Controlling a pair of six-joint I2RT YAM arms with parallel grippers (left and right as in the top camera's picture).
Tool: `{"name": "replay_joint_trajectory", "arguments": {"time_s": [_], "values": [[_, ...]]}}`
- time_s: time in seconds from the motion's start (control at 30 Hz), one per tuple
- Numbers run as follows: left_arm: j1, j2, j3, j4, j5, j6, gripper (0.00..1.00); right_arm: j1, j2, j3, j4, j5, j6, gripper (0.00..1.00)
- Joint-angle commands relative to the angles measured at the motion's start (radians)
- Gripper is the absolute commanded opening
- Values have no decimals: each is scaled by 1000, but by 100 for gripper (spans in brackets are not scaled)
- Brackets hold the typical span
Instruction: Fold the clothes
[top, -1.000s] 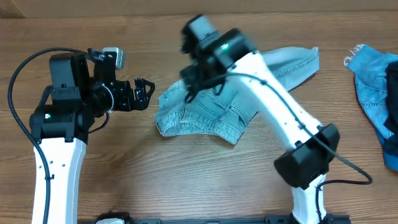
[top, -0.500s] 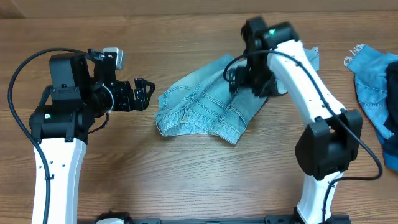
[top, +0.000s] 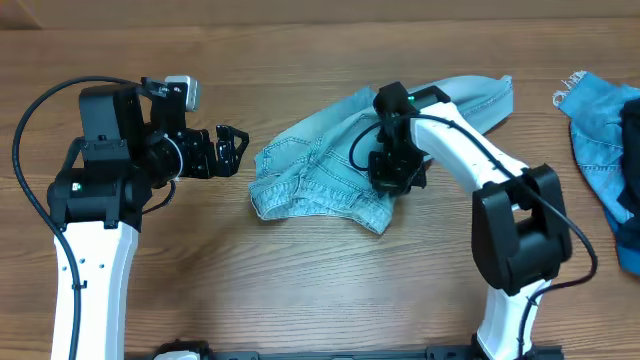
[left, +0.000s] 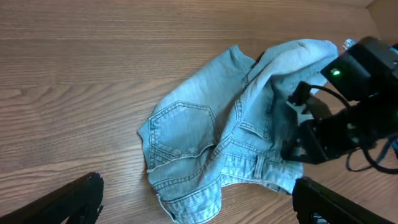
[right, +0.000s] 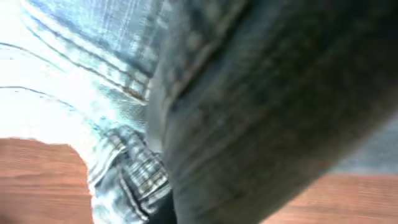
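While the pale jeans lie crumpled on the worktop, the right hand sits on their right side, its grip hidden by denim; the left hand hangs spread wide and empty beside their left edge.

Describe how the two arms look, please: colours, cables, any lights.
The left arm and the right arm have white links, black joints and thin black cables looping outside. The left end effector is black, with a silver camera behind it. A green light glows on the right wrist.
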Motion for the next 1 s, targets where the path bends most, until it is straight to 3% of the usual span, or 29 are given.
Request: {"name": "replay_joint_trajectory", "arguments": {"time_s": [0.0,0.17,0.37,0.5,0.53,0.57,0.6,0.73,0.77,0.8,0.97], "values": [[-6,3,24,5,-6,-9,100,-2,-178,69,-10,10,-4,4],[-6,3,24,5,-6,-9,100,-1,-294,183,110,-9,-5,4],[-6,3,24,5,-5,-9,100,8,-289,230,623,-376,15,4],[-6,3,25,4,-5,-10,100,85,-160,231,984,-389,173,4],[-6,3,25,1,-2,-10,100,108,-119,231,1052,-389,188,16],[-6,3,25,-2,-2,-10,100,140,-58,231,1126,-394,187,48],[-6,3,24,-3,-2,-10,100,156,-25,231,1141,-403,187,55],[-6,3,24,-21,-2,-10,100,171,52,231,1072,-441,120,56],[-6,3,24,-23,-2,-10,100,168,53,231,1032,-434,66,58],[-6,3,24,-22,-2,-10,100,155,43,233,977,-429,16,66],[-7,3,24,-34,-2,-9,100,63,-11,235,715,-307,-32,68]]}}
